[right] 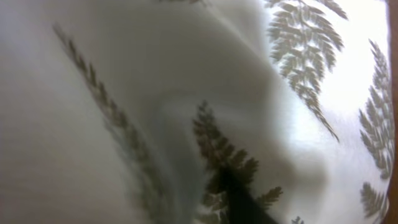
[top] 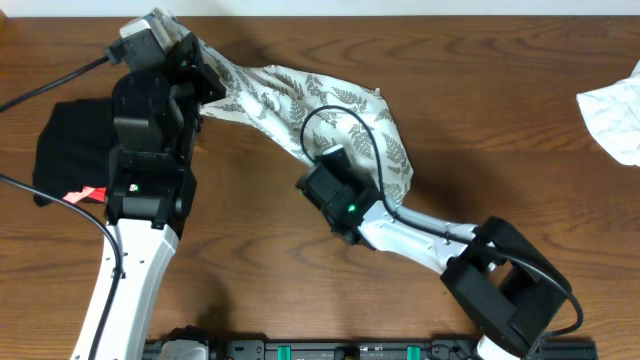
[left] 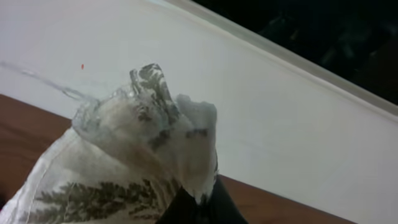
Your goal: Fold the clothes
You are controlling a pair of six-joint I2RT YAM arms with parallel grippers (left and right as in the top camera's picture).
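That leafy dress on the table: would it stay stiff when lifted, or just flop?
Probably floppy: the fern-print dress drapes in soft folds. Likely light: it looks thin, almost see-through where it bunches at the left gripper. Pushed, it would probably wrinkle rather than slide.

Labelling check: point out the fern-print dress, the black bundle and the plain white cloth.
fern-print dress (top: 265,95): overhead view, middle of the stretched fabric.
black bundle (top: 70,140): overhead view, its dark centre.
plain white cloth (top: 615,115): overhead view, crumpled part by the picture's right edge.

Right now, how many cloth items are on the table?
3: white fern-print dress mid-table, black bundle with coral trim left, plain white cloth at right edge; more may be hidden.
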